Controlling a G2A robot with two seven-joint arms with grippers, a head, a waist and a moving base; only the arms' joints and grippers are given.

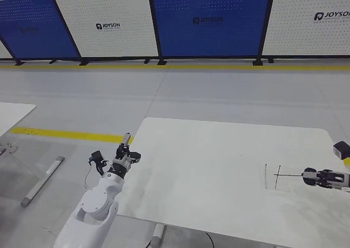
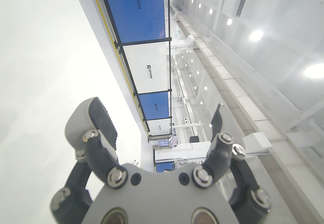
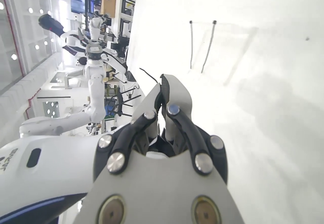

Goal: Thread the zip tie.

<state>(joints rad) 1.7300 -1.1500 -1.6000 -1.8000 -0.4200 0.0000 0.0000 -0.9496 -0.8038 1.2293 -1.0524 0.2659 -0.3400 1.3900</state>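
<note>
in the top view the right gripper (image 1: pixel 309 176) is seen at the 3 o'clock side of the white table (image 1: pixel 212 155), its fingers pressed together on a thin black zip tie (image 1: pixel 290 177). the held tie's long axis is laid along 3 to 9 o'clock, and its free end is carried out from the fingertips toward 9 o'clock. whether that free end is the head or the tail cannot be told. two loose zip ties (image 1: pixel 266 175) are laid on the table near the free end, side by side, each along 12 to 6 o'clock. the held tie appears to cross the one nearer the gripper. the left gripper (image 2: pixel 159 113) is spread wide with nothing between its fingers. it is placed at the table's 9 o'clock edge, well apart from the held tie. the right arm is judged by far the nearer. bare table is left between the arms, so room is judged ample for the left gripper to be brought toward 3 o'clock.
</note>
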